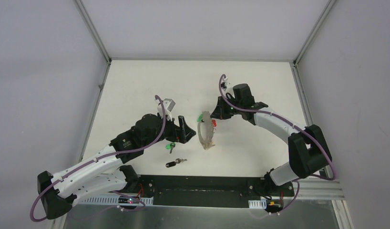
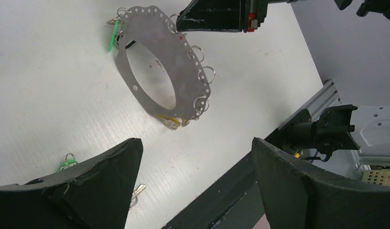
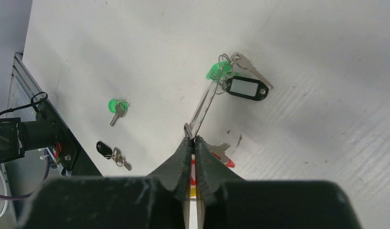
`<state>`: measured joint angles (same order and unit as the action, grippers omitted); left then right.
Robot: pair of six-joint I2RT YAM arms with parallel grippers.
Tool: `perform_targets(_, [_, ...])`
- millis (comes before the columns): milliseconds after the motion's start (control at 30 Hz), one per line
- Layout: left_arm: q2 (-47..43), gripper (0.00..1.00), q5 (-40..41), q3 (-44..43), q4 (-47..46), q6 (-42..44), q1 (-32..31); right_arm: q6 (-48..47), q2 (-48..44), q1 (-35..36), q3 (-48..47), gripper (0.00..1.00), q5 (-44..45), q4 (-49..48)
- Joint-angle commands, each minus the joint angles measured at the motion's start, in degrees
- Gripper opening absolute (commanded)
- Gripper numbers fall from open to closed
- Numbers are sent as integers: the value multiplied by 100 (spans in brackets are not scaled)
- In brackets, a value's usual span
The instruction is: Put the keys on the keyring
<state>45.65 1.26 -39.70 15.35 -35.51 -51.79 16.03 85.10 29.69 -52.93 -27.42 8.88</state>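
On the table (image 1: 136,86), the keyring (image 2: 183,67) is held on edge, its rim pinched in the right gripper (image 3: 193,141). The left gripper (image 1: 186,130), fingers wide and empty, hovers by the green key (image 1: 171,147); the black key (image 1: 174,164) lies nearby. Grasp 1 key by its cap, leaving its ring free.
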Motion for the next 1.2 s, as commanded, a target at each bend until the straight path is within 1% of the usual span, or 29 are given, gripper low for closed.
perform_targets(0, [-91, 88, 142, 130, -156, -217, -42, -323, 437, -42, -271, 12, -416, 222])
perform_targets(67, [-104, 88, 167, 174, -182, -295, -37, -455, 559, -43, -476, 27, -425, 504])
perform_targets(133, [-128, 91, 204, 239, -203, -399, -40, -487, 533, -42, -564, 44, -300, 685])
perform_targets(200, [-160, 95, 293, 317, -215, -547, -41, -539, 338, -42, -526, 64, -29, 726])
perform_targets(233, [-173, 96, 334, 346, -215, -608, -38, -562, 203, -43, -485, 70, 133, 739])
perform_targets(267, [-178, 98, 368, 375, -204, -659, -37, -619, 61, -48, -464, 74, 281, 777])
perform_targets(467, [-188, 99, 501, 516, -170, -942, -33, -698, -1027, -89, -229, 79, 1115, 1159])
perform_targets(533, [-188, 99, 546, 556, -156, -1069, -33, -394, -1367, -144, -54, 81, 1388, 1200])
perform_targets(633, [-131, 99, 556, 582, -146, -1176, -33, -3, -1790, -280, 225, 86, 1463, 1398])
perform_targets(700, [-30, 99, 547, 573, -104, -1303, -29, 314, -1987, -387, 444, 87, 1425, 1469])
perform_targets(767, [144, 99, 465, 542, -93, -1408, -32, 801, -2092, -481, 653, 88, 1589, 1631])
perform_targets(833, [343, 99, 329, 483, -74, -1406, -33, 1031, -2146, -595, 816, 88, 1437, 1755])
perform_targets(967, [798, 99, 32, 327, -12, -1319, -7, 1508, -2111, -720, 1006, 87, 1365, 1990])
perform_targets(1067, [1141, 99, -293, 213, 0, -1256, 47, 1870, -1870, -800, 1079, 80, 989, 2016])
perform_targets(1167, [1444, 99, -436, 230, -6, -1307, 147, 2141, -1543, -824, 1083, 74, 542, 1938])
